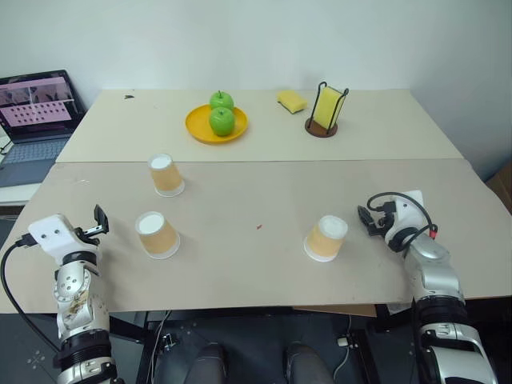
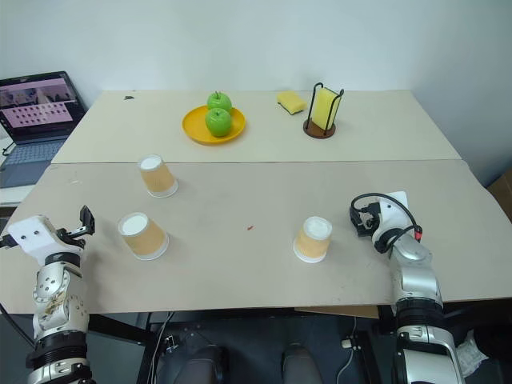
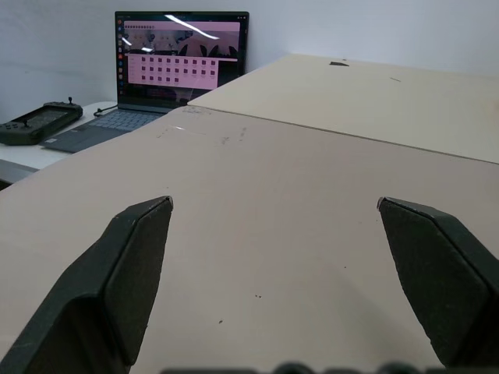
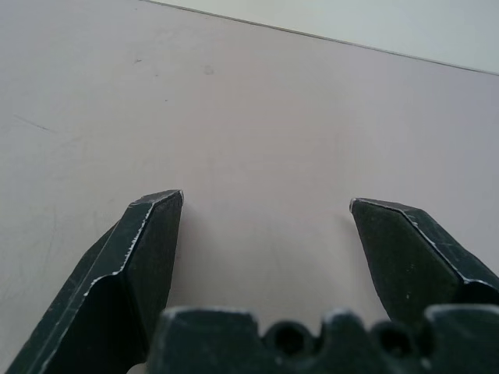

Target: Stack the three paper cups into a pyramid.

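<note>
So we see three paper cups, all upside down with white bases up, standing apart on the near tabletop (image 1: 256, 200); no pyramid is built. One cup (image 1: 166, 175) sits toward the left, close to the seam where the near tabletop meets the far one. A second cup (image 1: 157, 234) stands nearer the front edge, just in front of the first. The third cup (image 1: 326, 238) is right of centre, also toward the front edge, well apart from the other two.

We see the left gripper (image 1: 100, 220) over the front left corner, jaws spread wide, holding nothing; the left wrist view shows its fingers (image 3: 125, 280) with only bare tabletop between them. The right gripper (image 1: 366, 221) hovers near the right edge, just beside the third cup and not touching it; its jaws are apart and empty, fingers (image 4: 144, 249) over bare tabletop.

On the far tabletop we note a yellow plate (image 1: 200, 128) with two green apples (image 1: 222, 120), a yellow sponge (image 1: 292, 100), and a black wire holder (image 1: 322, 130) with another sponge in it. A laptop (image 1: 36, 112) sits past the left edge, screen lit.
</note>
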